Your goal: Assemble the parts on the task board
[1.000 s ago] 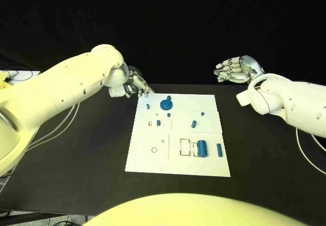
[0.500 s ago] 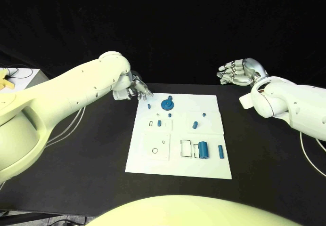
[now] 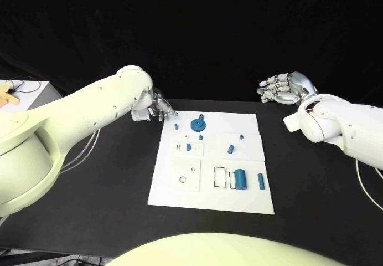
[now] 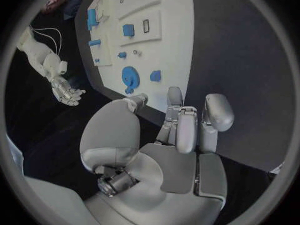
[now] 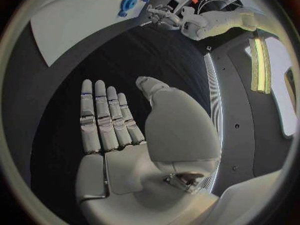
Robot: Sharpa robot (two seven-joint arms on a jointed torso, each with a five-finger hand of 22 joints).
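The black tabletop [image 3: 96, 188] carries the white board [image 3: 211, 183] at its middle, long side running near to far. The left arm [image 3: 72, 119] reaches in to the board's far left corner; the right arm [image 3: 343, 124] is raised beyond the far right, well apart from the board. The left hand [image 3: 155, 106] hovers just beside that far left corner, its fingers [image 4: 181, 130] curled partly in with nothing between them. The right hand [image 3: 283, 87] is empty too, palm flat, fingers [image 5: 103, 117] straight and side by side. On the board, a blue disc [image 3: 198, 123] sits at the far end nearest the left hand, a blue cylinder [image 3: 240, 179] lies toward the near right, a slim peg [image 3: 260, 180] just right of it, and small pegs [image 3: 229, 148] stand mid-board.
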